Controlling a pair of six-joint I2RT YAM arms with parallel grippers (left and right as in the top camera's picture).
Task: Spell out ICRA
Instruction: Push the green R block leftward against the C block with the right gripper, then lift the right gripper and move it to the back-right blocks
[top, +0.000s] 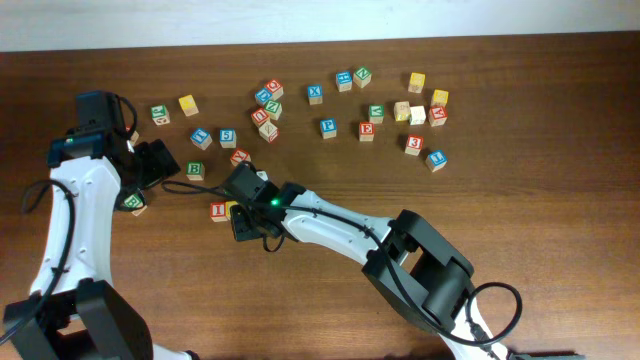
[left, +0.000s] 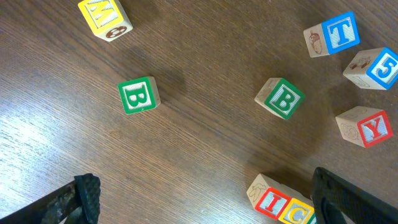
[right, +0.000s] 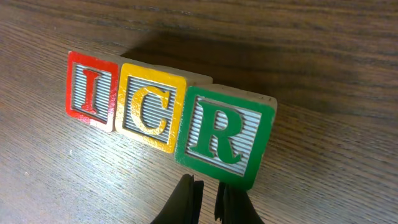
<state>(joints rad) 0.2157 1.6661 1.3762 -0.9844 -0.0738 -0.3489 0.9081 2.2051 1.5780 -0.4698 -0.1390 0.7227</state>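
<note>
Three wooden cubes stand side by side in a row in the right wrist view: a red I (right: 91, 92), a yellow C (right: 151, 107) and a green R (right: 224, 134). My right gripper (right: 208, 194) is shut and holds nothing, its tips just in front of the R's lower edge. From overhead the I (top: 219, 211) shows beside the right gripper (top: 243, 222), which hides the R. My left gripper (left: 211, 205) is open with only bare table between its fingers. The I (left: 272, 202) and C (left: 298, 213) lie by my right gripper. Among the scattered cubes I cannot pick out the A.
Two green B cubes (left: 138, 95) (left: 281, 98) lie ahead of the left gripper, with T (left: 339, 32), 5 (left: 373, 68), Y (left: 367, 126) and a yellow cube (left: 104, 17) further out. Several more cubes are spread over the far half of the table (top: 330, 128).
</note>
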